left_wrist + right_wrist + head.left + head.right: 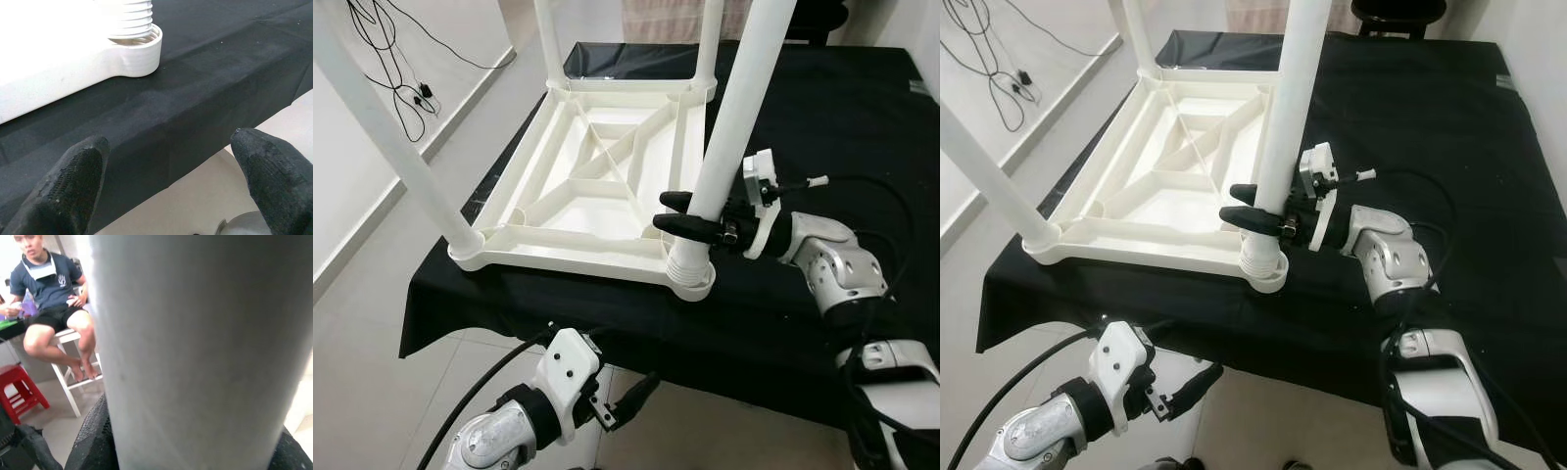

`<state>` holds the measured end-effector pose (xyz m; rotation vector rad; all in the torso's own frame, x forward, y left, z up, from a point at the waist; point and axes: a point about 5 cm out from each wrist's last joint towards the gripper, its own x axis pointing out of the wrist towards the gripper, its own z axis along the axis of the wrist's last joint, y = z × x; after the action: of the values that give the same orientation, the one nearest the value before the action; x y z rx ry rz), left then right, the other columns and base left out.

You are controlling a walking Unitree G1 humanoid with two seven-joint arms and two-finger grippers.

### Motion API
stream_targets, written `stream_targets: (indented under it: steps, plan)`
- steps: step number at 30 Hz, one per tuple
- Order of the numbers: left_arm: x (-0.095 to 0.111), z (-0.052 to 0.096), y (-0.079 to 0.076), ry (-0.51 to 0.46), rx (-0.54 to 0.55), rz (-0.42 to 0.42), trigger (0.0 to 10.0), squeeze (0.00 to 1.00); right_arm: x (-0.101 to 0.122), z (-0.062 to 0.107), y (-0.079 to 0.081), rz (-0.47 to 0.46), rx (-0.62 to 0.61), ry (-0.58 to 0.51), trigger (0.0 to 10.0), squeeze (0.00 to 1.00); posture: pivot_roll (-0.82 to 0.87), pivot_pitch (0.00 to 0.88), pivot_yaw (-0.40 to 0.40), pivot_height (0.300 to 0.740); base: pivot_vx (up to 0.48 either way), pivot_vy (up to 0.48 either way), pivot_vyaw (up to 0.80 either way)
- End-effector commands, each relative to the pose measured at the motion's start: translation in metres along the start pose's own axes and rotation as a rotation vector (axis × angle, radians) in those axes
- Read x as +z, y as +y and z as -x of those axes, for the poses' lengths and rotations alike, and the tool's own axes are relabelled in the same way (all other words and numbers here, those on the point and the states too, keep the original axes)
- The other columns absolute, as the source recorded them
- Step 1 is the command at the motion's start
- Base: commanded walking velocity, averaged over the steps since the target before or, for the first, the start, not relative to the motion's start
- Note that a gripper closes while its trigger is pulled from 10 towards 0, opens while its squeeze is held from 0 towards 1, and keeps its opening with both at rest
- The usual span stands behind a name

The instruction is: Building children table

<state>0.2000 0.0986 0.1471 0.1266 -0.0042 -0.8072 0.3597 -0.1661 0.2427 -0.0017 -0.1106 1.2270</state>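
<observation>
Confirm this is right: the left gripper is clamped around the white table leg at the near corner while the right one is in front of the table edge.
Wrong arms. The right gripper clamps the white table leg, as the left eye view shows; the left gripper is in front of the table edge.

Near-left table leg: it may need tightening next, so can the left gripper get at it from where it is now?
Probably yes. The left gripper is held open in front of the black-clothed edge; open air separates it from the near-left leg, but the arm must rise.
</observation>
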Motion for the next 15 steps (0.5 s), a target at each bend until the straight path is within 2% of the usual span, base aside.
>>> stream_targets:
  steps: [1, 5, 9, 15]
  plan:
    - [0.0035, 0.0035, -0.005, -0.019, -0.027, -0.018, 10.0, 0.0, -0.0128, -0.0015, -0.0006, -0.049, 0.0, 0.043, 10.0, 0.0, 0.07, 0.264, 0.049, 0.74, 0.0, 0.0, 0.0]
    - [0.0074, 0.0044, -0.0073, -0.049, -0.04, -0.021, 10.0, 0.0, -0.0149, 0.0022, -0.0006, -0.087, 0.054, 0.078, 10.0, 0.0, 0.08, 0.269, 0.043, 0.74, 0.0, 0.0, 0.0]
    - [0.0086, 0.0044, -0.0079, -0.058, -0.049, -0.015, 10.0, 0.0, -0.0156, 0.0061, 0.0011, -0.089, 0.108, 0.122, 10.0, 0.0, 0.08, 0.272, 0.042, 0.74, 0.0, 0.0, 0.0]
    - [0.0089, 0.0042, -0.0078, -0.06, -0.053, -0.014, 10.0, 0.0, -0.016, 0.0064, 0.0006, -0.077, 0.111, 0.14, 10.0, 0.0, 0.08, 0.275, 0.043, 0.74, 0.0, 0.0, 0.0]
